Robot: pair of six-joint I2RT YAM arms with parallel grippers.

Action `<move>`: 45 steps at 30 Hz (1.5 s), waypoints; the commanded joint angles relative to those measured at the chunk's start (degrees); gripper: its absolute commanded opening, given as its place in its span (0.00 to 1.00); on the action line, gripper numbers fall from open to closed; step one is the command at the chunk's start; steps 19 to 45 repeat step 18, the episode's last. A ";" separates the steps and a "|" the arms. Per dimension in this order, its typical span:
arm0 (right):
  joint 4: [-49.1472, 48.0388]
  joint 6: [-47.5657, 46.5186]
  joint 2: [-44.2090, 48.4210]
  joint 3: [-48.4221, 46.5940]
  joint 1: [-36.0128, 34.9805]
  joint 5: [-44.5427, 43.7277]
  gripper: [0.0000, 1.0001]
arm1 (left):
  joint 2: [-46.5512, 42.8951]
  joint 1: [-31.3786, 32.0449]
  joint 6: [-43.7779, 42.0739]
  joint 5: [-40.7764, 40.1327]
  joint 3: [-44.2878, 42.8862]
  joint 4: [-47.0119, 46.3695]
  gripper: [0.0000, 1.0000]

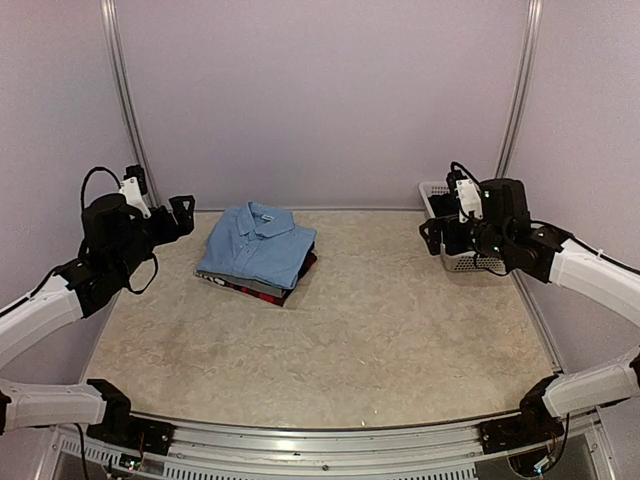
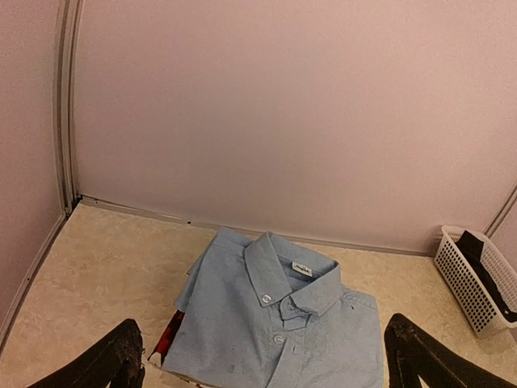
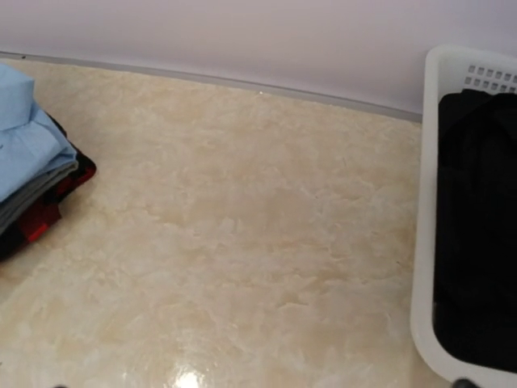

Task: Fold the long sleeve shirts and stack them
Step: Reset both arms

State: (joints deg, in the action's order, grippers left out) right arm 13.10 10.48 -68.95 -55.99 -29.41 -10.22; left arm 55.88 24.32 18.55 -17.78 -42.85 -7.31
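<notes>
At the left-rear part of the table (image 1: pixel 380 330), three long sleeve shirts lie folded in one stack, well apart from both arms.

The left arm rises from its base at the near edge, elbow bent outward, with its wrist raised above the table's left side. The left gripper (image 1: pixel 183 214) points toward the stack. In the left wrist view its two fingers (image 2: pixel 113 364) stand far apart at the lower corners, released and holding nothing.

The right arm mirrors this pose on the right side. The right gripper (image 1: pixel 437 238) hangs just in front of the white mesh basket (image 1: pixel 436 190), which stands at the right-rear corner and holds something dark (image 3: pixel 477 242). The right wrist view shows only a dark sliver at the bottom edge and nothing between the fingers, so the jaws read as spread and empty.

The light blue shirt (image 1: pixel 258 243) lies on top, collar toward the rear wall, with its buttoned placket facing up and a small label inside the collar. Beneath it the grey shirt (image 3: pixel 32 194) shows as a thin folded edge. The red-and-black plaid shirt (image 3: pixel 40 220) lies at the bottom, its edge protruding on the side nearest the basket.
</notes>
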 commanded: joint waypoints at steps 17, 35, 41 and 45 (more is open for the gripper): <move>-6.08 -0.15 3.14 3.34 0.69 -1.26 0.99 | -0.94 2.03 -2.81 -3.75 0.87 -1.48 0.99; -6.57 -0.23 3.38 3.60 0.67 -0.94 1.00 | -0.95 2.10 -2.88 -3.75 0.84 -1.48 0.99; -6.57 -0.23 3.38 3.60 0.67 -0.94 1.00 | -0.95 2.10 -2.88 -3.75 0.84 -1.48 0.99; -6.57 -0.23 3.38 3.60 0.67 -0.94 1.00 | -0.95 2.10 -2.88 -3.75 0.84 -1.48 0.99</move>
